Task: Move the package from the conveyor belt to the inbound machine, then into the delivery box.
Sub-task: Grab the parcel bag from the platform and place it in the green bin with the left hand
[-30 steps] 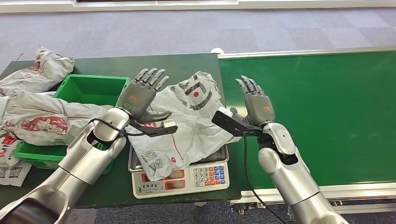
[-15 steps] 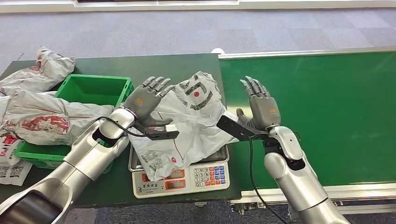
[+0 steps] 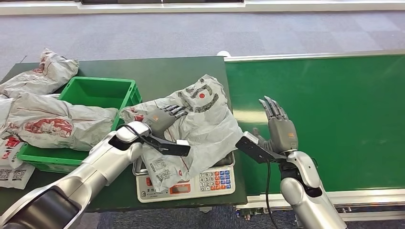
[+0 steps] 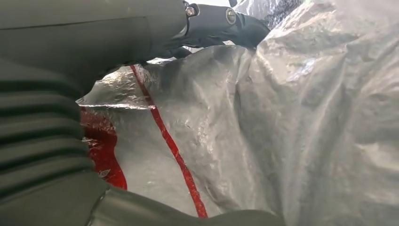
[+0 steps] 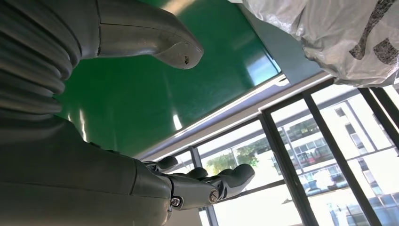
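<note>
The package [image 3: 203, 121], a crumpled grey mailer bag, lies on the inbound machine [image 3: 186, 183], a keypad scale beside the conveyor belt [image 3: 334, 114], so the weighing step looks done and the transfer to the delivery box [image 3: 98, 93] is in hand. The left hand [image 3: 162, 117] presses into the bag's near side, though whether its fingers have closed on the plastic I cannot tell; the right hand [image 3: 279, 129] stands spread over the belt, holding nothing. Next, the left hand needs a firm hold before lifting the bag leftward into the green box

no legible text on package [image 3: 200, 119] or scale keypad [image 3: 215, 180]
</note>
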### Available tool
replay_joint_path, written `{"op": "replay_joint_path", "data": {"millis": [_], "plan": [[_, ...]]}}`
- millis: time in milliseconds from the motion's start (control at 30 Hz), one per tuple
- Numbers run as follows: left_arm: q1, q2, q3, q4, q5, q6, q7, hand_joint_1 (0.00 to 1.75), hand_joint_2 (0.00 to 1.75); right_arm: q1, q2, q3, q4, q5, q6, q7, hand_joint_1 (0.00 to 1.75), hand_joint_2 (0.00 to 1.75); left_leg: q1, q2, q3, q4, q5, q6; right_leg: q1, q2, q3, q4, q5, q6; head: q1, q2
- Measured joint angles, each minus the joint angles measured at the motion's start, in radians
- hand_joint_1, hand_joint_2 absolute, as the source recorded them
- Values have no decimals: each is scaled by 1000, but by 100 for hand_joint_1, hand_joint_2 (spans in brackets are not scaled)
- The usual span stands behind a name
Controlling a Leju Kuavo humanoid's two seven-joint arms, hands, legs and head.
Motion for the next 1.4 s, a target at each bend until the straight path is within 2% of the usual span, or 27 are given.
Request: {"op": "replay_joint_path", "data": {"millis": [33, 67, 167, 200, 300, 500, 900, 1033, 1200, 1400], "plan": [[2, -8, -4, 14, -7, 25, 16, 0, 175, 13, -2, -6, -10, -3, -2, 0, 0, 175, 0, -1, 4, 0, -3, 1, 0, -1, 7, 0, -4, 1, 0, 0], [5, -17, -10, 28, -22, 56, 38, 35, 175, 26, -4, -11, -21, -4, -2, 2, 0, 175, 0, -2, 10, -1, -5, 2, 0, -3, 14, 0, -7, 2, 0, 0], [17, -41, -45, 62, -97, 151, 114, 166, 175, 54, -8, -24, -49, -1, -3, 12, 0, 175, -1, -7, 29, -2, -13, 4, 0, -9, 35, 0, -18, 3, 0, 0], [21, -48, -58, 71, -121, 171, 135, 175, 175, 60, -8, -26, -57, 1, -3, 13, 0, 175, -1, -8, 35, -2, -16, 4, 0, -10, 41, -1, -22, 3, 0, 0], [21, -66, -84, 88, -159, 188, 164, 175, 175, 62, -8, -31, -83, 3, -4, 14, 0, 175, -1, -9, 43, -2, -18, 5, -1, -11, 49, -1, -27, 4, 0, 0], [16, -87, -97, 100, -170, 188, 173, 175, 175, 55, -8, -35, -135, 3, -15, 12, 0, 175, -2, -9, 25, -1, -8, 4, -2, -11, 32, 0, -12, 4, 0, 0], [29, -90, -97, 105, -199, 200, 184, 175, 175, 102, -6, -47, -142, 9, -39, -1, 0, 175, -2, -5, 32, -3, -14, 2, -1, -7, 35, 0, -17, 1, 0, 0], [27, -83, -95, 103, -211, 238, 199, 175, 175, 125, -3, -57, -152, 13, -54, -7, 0, 175, -2, -5, 33, -4, -15, 2, -1, -6, 35, 0, -17, 0, 0, 0], [21, -45, -64, 60, -256, 274, 256, 175, 175, 149, 1, -65, -161, 21, -57, -16, 0, 175, -1, -2, 33, -4, -14, 1, 0, -1, 30, 0, -16, -1, 0, 0], [-52, 63, 25, -55, -347, 236, 299, 175, 175, 170, 8, -73, -164, 28, -56, -23, 0, 175, 1, 0, 20, -4, -4, -5, 2, 2, 9, 1, -6, -5, 0, 0]]}}
